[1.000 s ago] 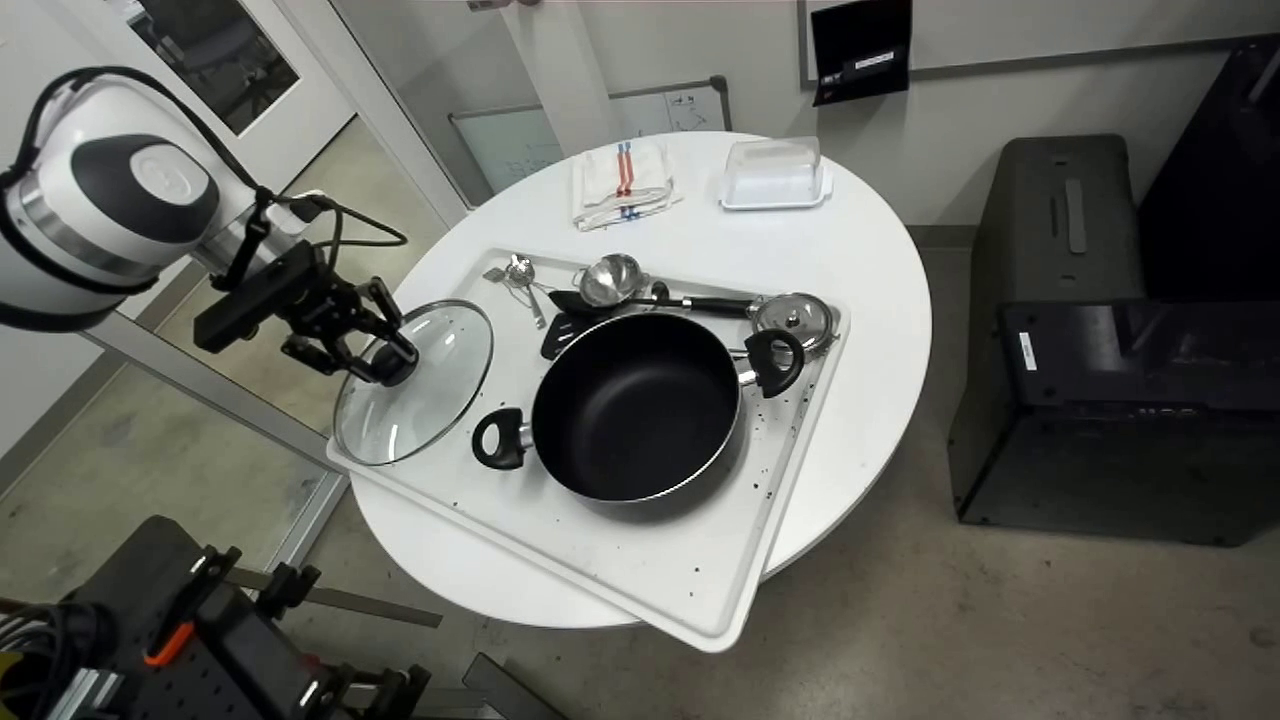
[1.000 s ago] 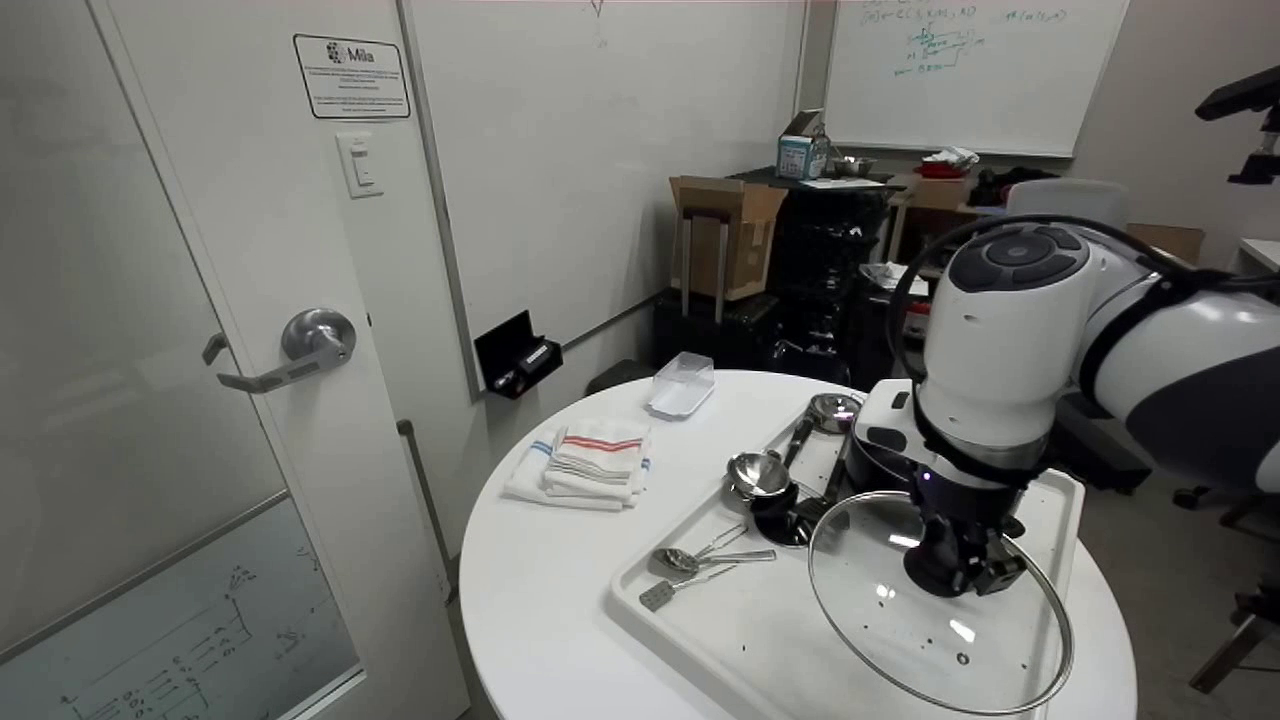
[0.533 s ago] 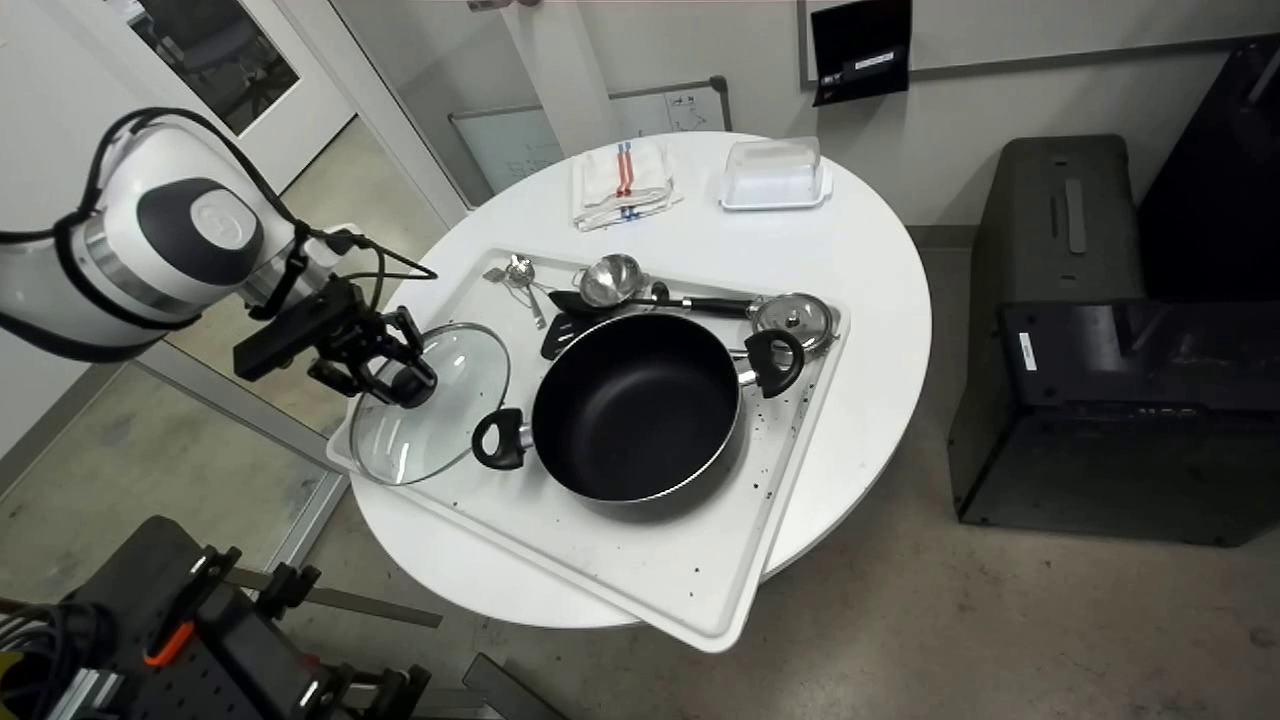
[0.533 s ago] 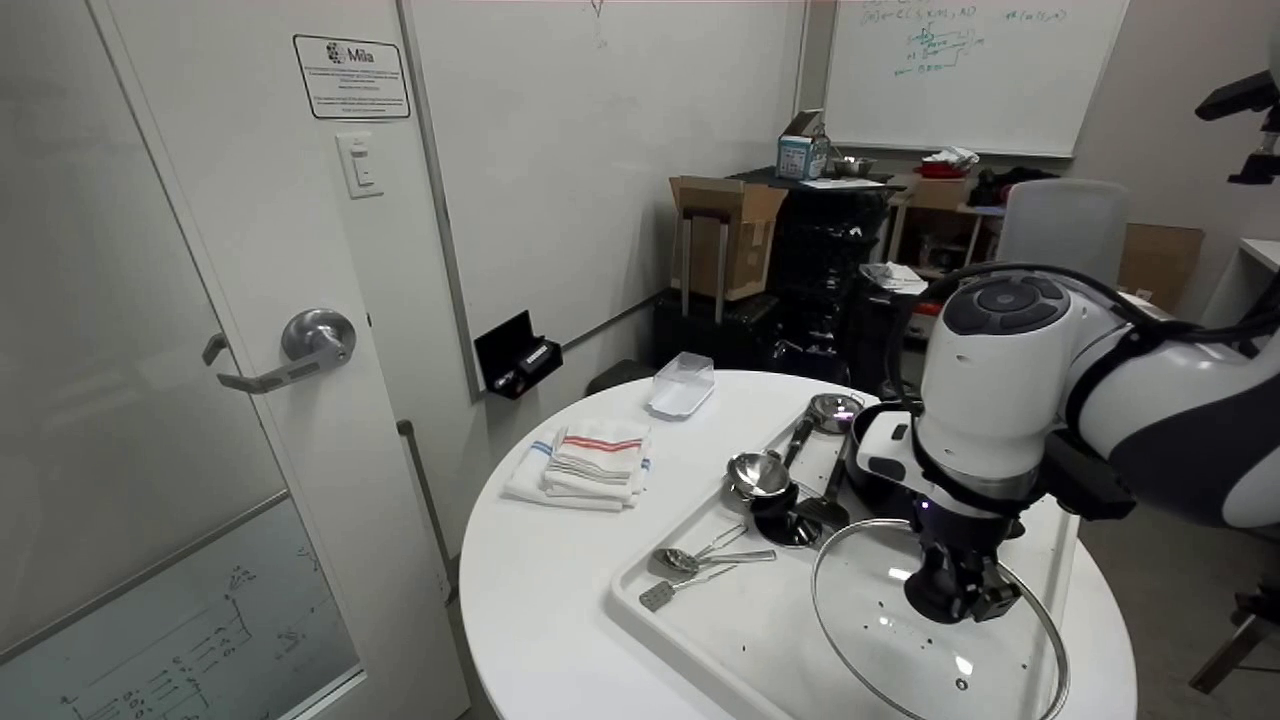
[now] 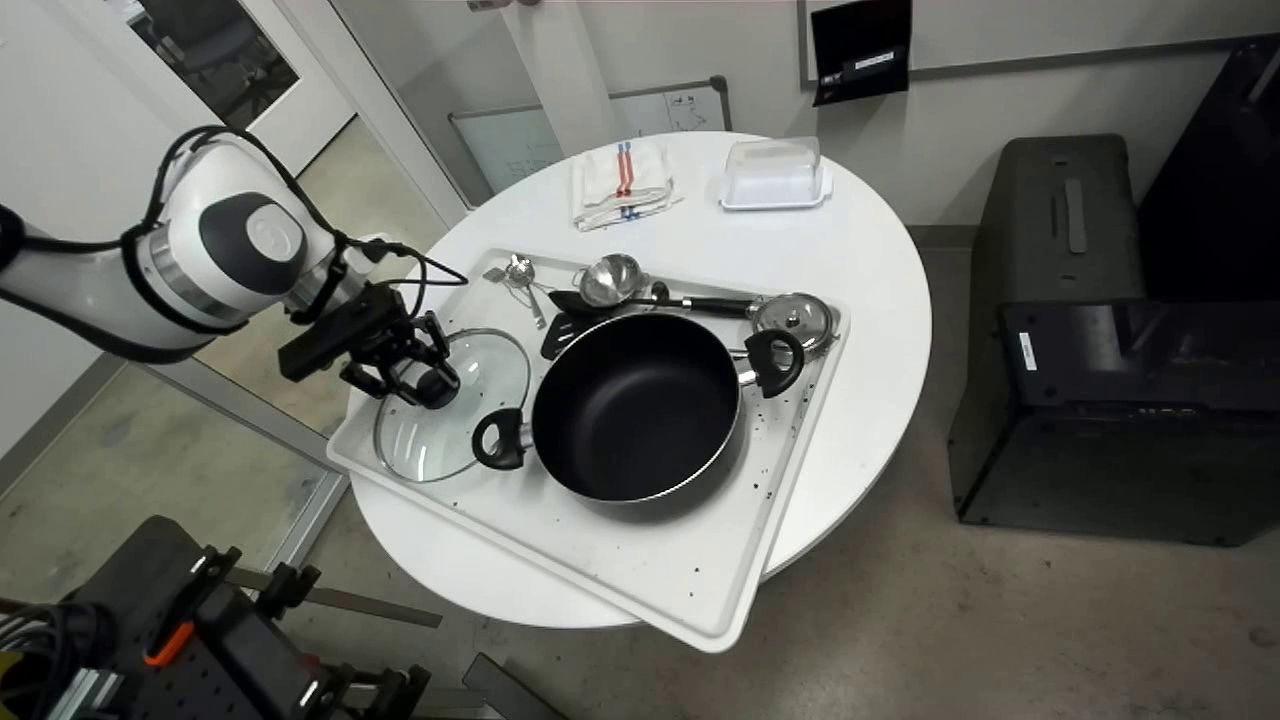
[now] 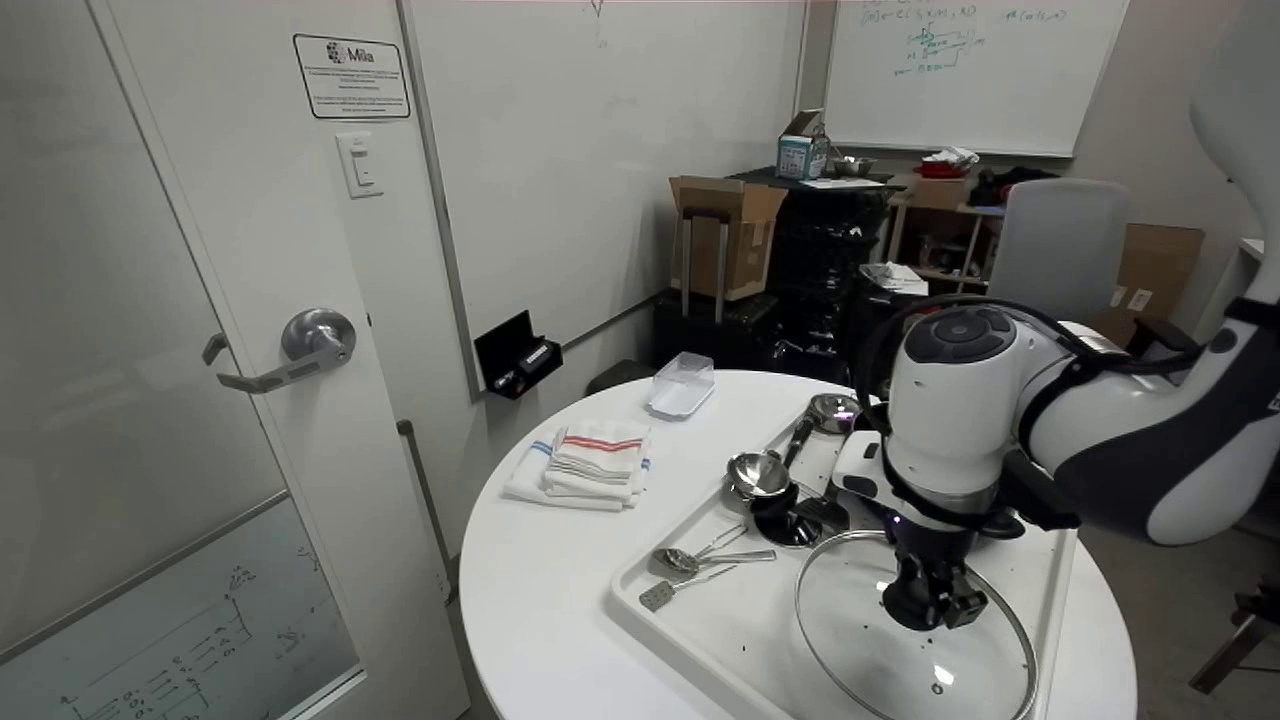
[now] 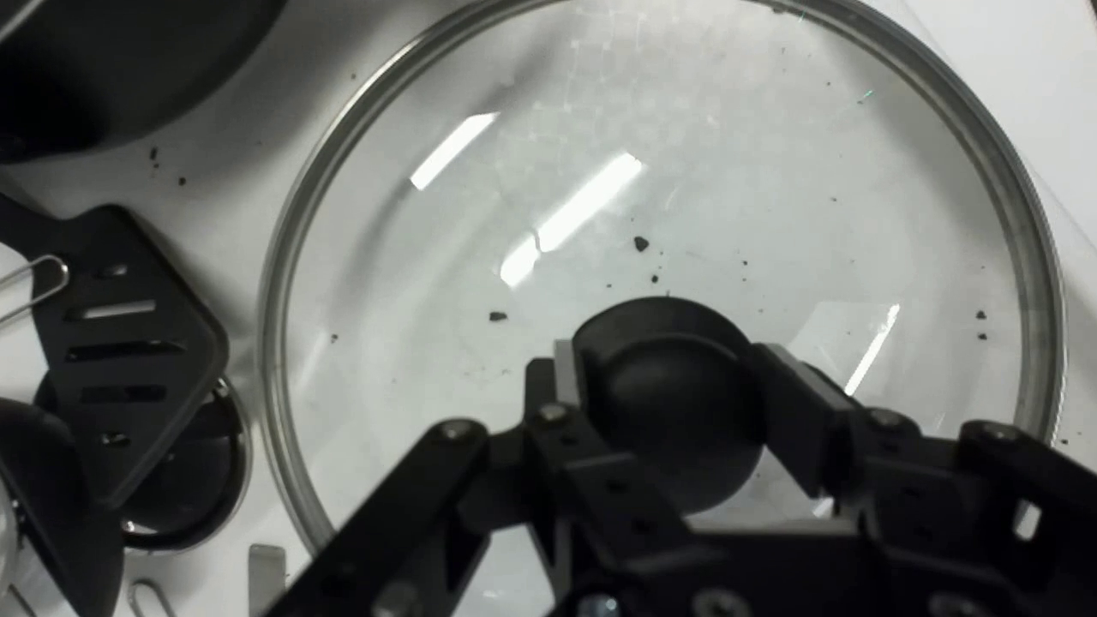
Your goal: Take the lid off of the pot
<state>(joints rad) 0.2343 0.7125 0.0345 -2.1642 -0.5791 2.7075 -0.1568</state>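
The black pot stands uncovered on the white tray, its dark interior showing in an exterior view. Its edge also shows in the wrist view; the arm mostly hides it in an exterior view. The clear glass lid with metal rim is beside the pot, near its side handle, over the tray's corner. It also shows in an exterior view. My gripper is shut on the lid's black knob, a finger on each side. The lid looks nearly flat and low; I cannot tell whether it touches the tray.
The white tray lies on a round white table. Behind the pot are a black slotted turner, a small metal cup, a lidded metal piece and small utensils. Folded towels and a plastic container stand farther back.
My gripper has carried the lid down toward the tray and toward the pot's side handle. The lid has gone from tilted to nearly flat. The pot and utensils have not moved.
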